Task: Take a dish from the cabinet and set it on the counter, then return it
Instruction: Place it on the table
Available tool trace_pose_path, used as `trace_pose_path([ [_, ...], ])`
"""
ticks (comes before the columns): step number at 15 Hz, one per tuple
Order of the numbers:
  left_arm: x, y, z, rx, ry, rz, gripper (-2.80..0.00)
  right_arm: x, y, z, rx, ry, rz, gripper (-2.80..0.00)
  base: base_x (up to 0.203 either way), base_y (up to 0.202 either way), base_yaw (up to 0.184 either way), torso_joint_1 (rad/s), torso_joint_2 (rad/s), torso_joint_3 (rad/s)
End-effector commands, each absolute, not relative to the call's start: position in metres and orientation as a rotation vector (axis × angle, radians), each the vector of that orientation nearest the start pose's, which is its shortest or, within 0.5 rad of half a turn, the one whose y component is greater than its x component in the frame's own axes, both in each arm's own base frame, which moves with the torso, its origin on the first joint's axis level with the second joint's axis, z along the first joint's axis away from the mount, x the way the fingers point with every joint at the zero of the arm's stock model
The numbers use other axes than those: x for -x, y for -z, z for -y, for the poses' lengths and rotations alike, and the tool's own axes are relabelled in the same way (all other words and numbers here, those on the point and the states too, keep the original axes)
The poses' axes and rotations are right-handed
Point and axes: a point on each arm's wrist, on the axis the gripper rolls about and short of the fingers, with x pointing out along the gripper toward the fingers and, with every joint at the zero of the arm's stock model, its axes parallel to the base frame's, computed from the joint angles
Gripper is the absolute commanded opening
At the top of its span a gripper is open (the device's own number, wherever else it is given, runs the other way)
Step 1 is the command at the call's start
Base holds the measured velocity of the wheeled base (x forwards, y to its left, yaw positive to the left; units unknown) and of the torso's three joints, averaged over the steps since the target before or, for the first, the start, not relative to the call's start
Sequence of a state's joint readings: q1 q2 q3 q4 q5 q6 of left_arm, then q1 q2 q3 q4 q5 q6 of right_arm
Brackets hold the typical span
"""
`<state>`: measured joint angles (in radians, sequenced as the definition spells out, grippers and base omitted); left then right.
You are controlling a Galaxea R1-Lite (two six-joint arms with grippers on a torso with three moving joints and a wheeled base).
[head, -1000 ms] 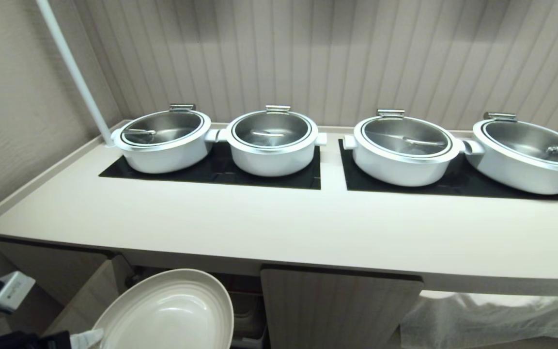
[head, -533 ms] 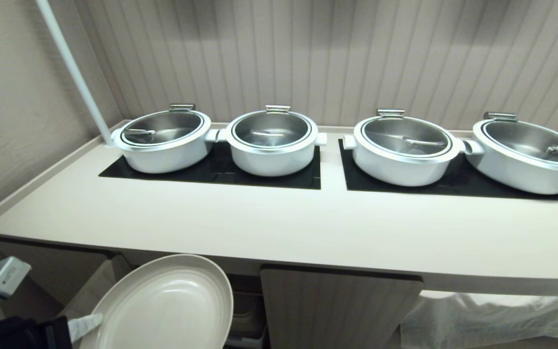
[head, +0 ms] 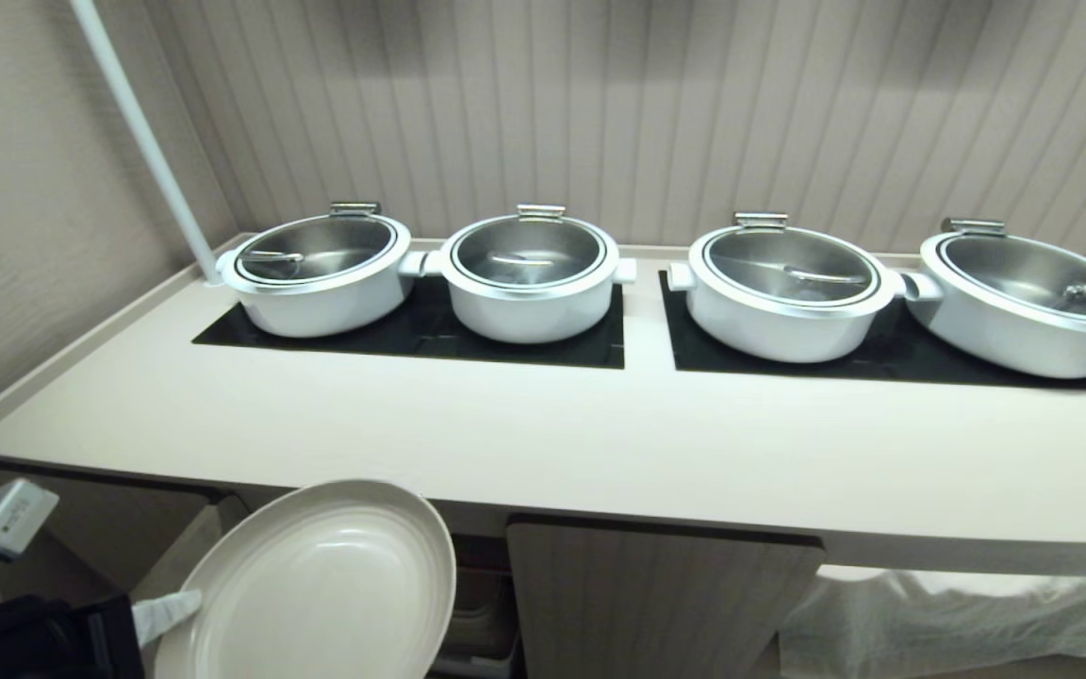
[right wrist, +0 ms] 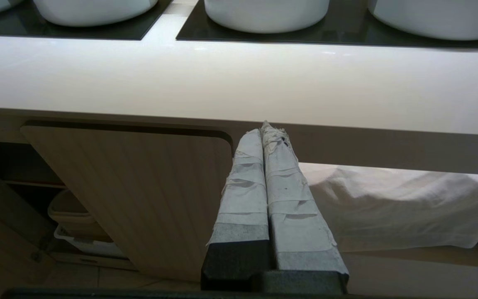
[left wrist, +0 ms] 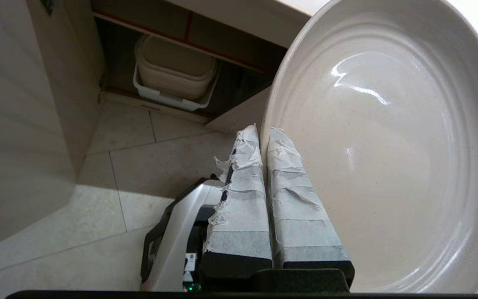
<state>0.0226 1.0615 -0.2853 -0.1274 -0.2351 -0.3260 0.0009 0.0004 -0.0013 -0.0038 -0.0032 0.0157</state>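
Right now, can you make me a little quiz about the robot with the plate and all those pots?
1. True or false: the dish already rests on the counter.
2. Which gripper holds the dish? A) left B) right C) neither
3. Fill in: the number of white pots standing on the counter's black panels is ____.

Key:
1. False. The dish is in the air, low in front of the counter's edge, by the open cabinet.
2. A. The left gripper pinches the dish's rim; the right gripper is shut on nothing, pointing at a closed cabinet door.
3. Four.
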Motion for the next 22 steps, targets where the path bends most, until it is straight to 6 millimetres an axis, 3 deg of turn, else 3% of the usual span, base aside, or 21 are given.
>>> trace_pose_path([
  [1, -0.119, -0.135, 0.003, 0.399, 0.1, -0.677, -2.8, 0.023, -0.076, 0.0, -0.015, 0.001, 0.005, -2.8, 0.0, 0.0, 0.0, 0.0, 0.0, 0.0],
  [12, -0.159, -0.139, 0.016, 0.36, 0.165, -0.739, -2.8, 0.023, -0.076, 0.0, -0.017, 0.001, 0.006, -2.8, 0.0, 0.0, 0.0, 0.0, 0.0, 0.0],
  [18, -0.2, -0.142, 0.02, 0.354, 0.17, -0.722, -2.8, 0.023, -0.076, 0.0, -0.016, 0.002, 0.004, -2.8, 0.0, 0.0, 0.0, 0.0, 0.0, 0.0],
  [22, -0.237, -0.148, 0.036, 0.332, 0.22, -0.722, -2.8, 0.023, -0.076, 0.0, -0.017, 0.003, 0.004, -2.8, 0.0, 0.0, 0.0, 0.0, 0.0, 0.0],
])
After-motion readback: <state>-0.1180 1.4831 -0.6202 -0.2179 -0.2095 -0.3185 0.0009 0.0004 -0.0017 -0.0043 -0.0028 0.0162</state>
